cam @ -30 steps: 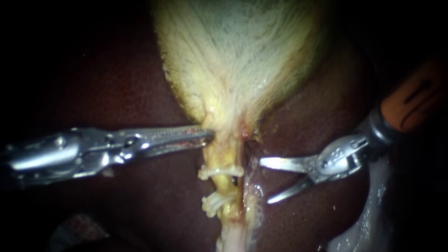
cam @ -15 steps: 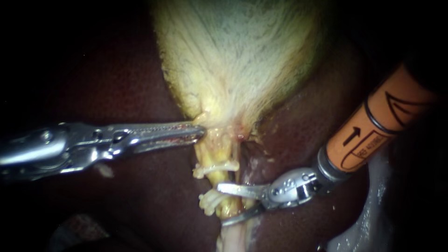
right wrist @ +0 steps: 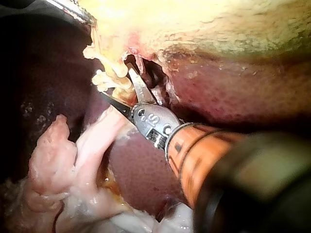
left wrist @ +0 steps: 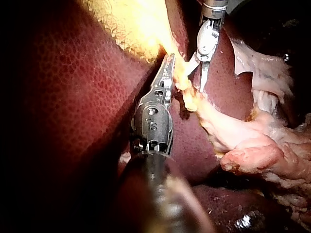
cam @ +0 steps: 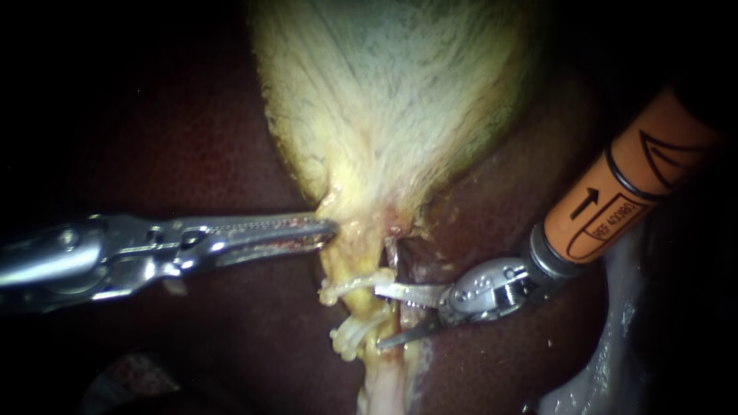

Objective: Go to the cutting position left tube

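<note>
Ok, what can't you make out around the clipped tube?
Endoscope view: pale yellow tube past the two white clips, cut by the lower edge.
Endoscope view: dark red liver, lost in darkness at both sides.
Left wrist view: shaft of the silver left instrument, blurred near the camera.
Right wrist view: liver hidden under the orange-sleeved right instrument.

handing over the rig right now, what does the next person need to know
Left instrument: jaws shut on the gallbladder at its neck.
Right instrument: jaws open at the tube, between the upper clip and the lower clip.
Done: right instrument is at the cutting spot.
Left: check that the tube lies fully between the open jaws, which is hard to tell here. The tube is not yet cut.
</note>
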Tool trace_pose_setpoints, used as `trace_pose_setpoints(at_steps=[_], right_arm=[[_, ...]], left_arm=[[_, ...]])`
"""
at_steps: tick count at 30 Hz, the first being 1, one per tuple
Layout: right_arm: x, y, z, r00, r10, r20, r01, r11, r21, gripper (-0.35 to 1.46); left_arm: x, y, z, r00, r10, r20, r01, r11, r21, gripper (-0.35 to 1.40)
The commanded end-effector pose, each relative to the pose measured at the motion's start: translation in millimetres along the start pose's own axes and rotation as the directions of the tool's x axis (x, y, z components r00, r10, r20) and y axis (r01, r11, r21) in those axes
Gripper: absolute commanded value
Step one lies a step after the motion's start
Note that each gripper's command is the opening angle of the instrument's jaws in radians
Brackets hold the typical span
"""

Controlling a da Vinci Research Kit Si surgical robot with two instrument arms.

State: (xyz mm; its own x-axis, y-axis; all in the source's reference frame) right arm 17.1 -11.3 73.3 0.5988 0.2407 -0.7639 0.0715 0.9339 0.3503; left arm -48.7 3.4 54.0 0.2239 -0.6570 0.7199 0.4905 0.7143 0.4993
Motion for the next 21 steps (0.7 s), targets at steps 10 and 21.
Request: trace_pose_setpoints(at_steps=[10,21], right_arm=[[1.6,-1.1,1.6,0.992,0.047,-0.117,-0.034,0.993,0.113,1.33],[4.5,-0.4,5.6,0.967,0.172,-0.19,-0.141,0.976,0.166,1.28]], left_arm=[[0.1,0.2,0.2,1.0,0.001,0.0,-0.001,1.0,0.0,-0.03],[0.3,0.1,0.4,1.0,0.001,0.001,-0.001,1.0,-0.002,-0.03]])
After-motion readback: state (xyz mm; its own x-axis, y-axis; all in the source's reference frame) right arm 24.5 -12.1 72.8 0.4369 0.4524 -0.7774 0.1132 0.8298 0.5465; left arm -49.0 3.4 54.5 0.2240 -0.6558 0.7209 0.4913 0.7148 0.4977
